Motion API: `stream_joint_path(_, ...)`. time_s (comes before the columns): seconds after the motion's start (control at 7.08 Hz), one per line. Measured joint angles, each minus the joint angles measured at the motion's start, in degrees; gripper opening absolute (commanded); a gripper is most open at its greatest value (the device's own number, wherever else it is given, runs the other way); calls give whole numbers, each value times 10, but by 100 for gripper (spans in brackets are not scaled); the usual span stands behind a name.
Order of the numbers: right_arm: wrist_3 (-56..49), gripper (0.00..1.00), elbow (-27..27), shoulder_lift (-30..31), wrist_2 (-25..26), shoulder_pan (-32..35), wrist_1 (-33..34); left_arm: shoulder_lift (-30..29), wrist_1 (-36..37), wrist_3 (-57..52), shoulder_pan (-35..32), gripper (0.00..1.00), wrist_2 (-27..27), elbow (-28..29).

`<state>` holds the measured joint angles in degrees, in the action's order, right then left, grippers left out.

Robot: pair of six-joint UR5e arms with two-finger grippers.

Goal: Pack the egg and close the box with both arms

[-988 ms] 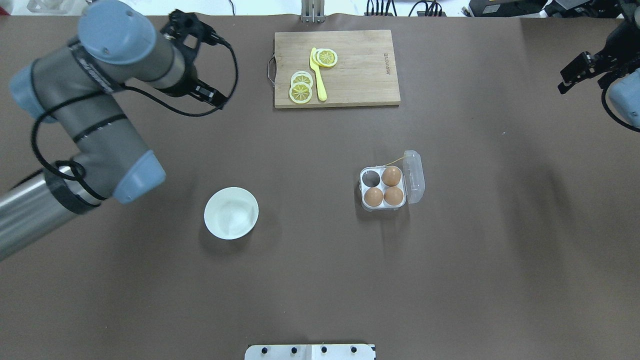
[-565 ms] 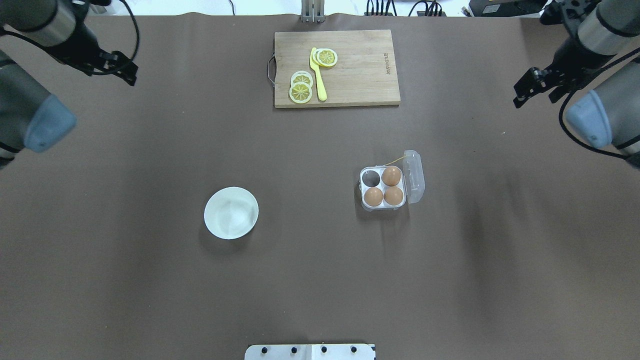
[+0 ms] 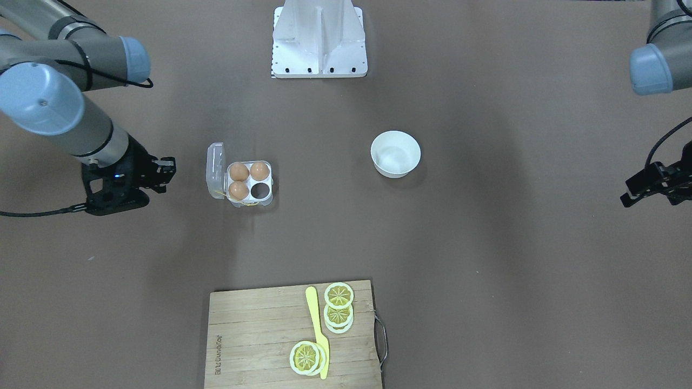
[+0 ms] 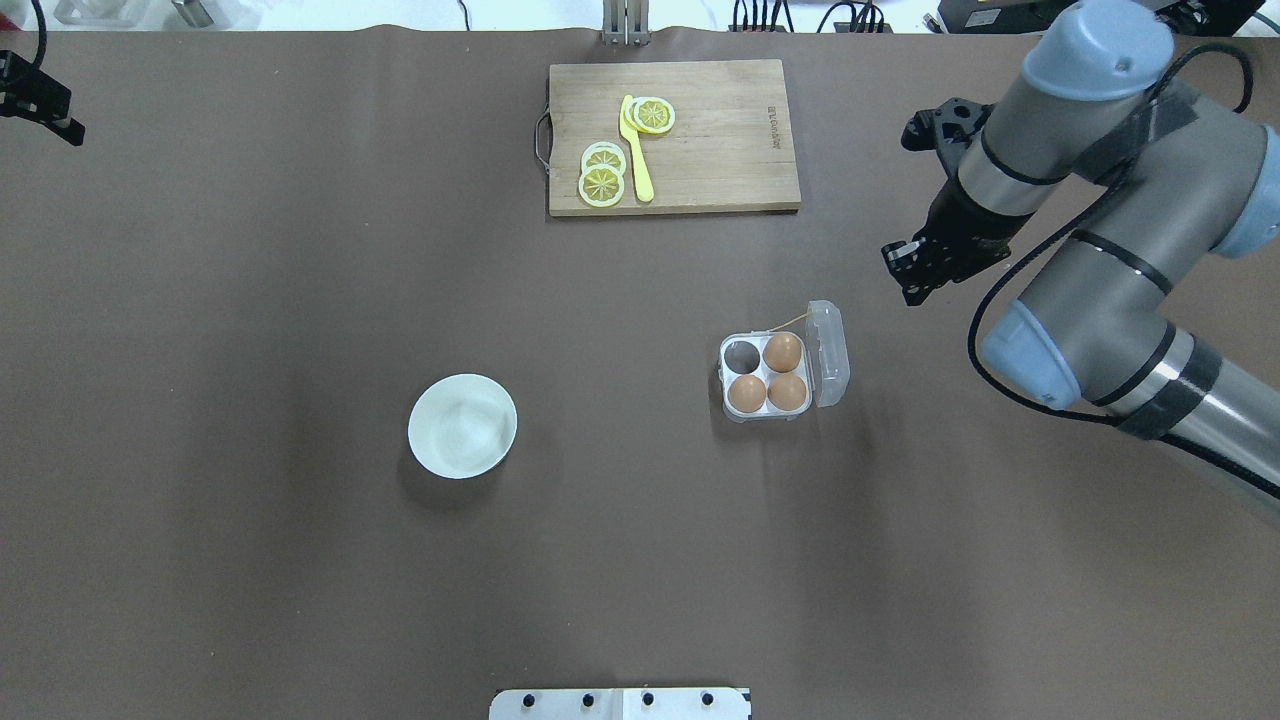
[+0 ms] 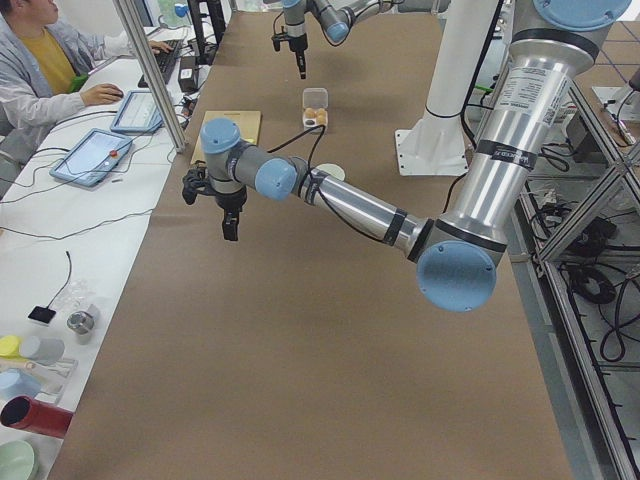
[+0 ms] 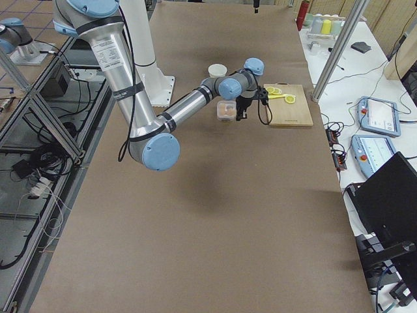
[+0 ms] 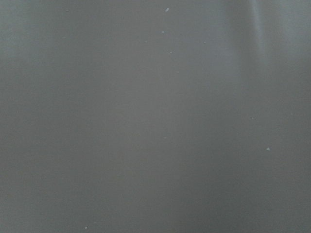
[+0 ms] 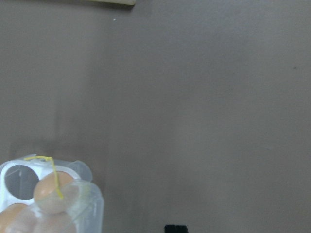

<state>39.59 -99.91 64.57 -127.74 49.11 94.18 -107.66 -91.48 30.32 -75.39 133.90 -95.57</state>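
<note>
The clear box (image 4: 733, 407) sits right of the table's middle with its lid (image 4: 830, 352) swung open to the right; it also shows in the front view (image 3: 267, 200). Three tan-brown eggs (image 4: 783, 350) fill three cells and the far-left cell (image 4: 742, 353) is empty. No egg shows outside the box. My right gripper (image 4: 912, 210) hovers nearly closed and empty, beyond and right of the lid. Its wrist view shows the box corner (image 8: 12, 167) and the yellow thread (image 8: 53, 177). My left gripper (image 4: 45, 105) is at the far left edge, open, over bare table (image 7: 155, 116).
A wooden cutting board (image 4: 720, 150) with citrus slices (image 4: 603, 175) and a yellow knife (image 4: 637, 150) lies at the far middle. A round white bowl (image 4: 462, 425) stands left of the box. The white base bracket (image 4: 620, 703) is at the near edge. An operator (image 5: 40, 50) sits beside the table.
The left arm has swung out to the far left edge. The right arm has swung in from the right edge toward the box. The box, eggs and bowl have not moved.
</note>
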Motion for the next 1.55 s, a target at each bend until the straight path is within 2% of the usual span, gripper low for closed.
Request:
stream_joint_path(0.56,98,0,-18,-38,19,-67,0,5,7,5,-11,99,21,0)
stream_joint_path(0.85,134,0,-10,-70,25,-84,0,6,8,6,-19,99,27,0)
stream_joint_path(1.13,148,0,-1,-85,24,-85,-20,9,7,6,-30,99,40,1)
stream_joint_path(1.41,147,0,-2,-78,1,-43,-36,12,7,4,-39,99,38,3)
stream_joint_path(1.55,132,35,-6,-60,-9,-3,-37,14,7,0,-46,99,34,3)
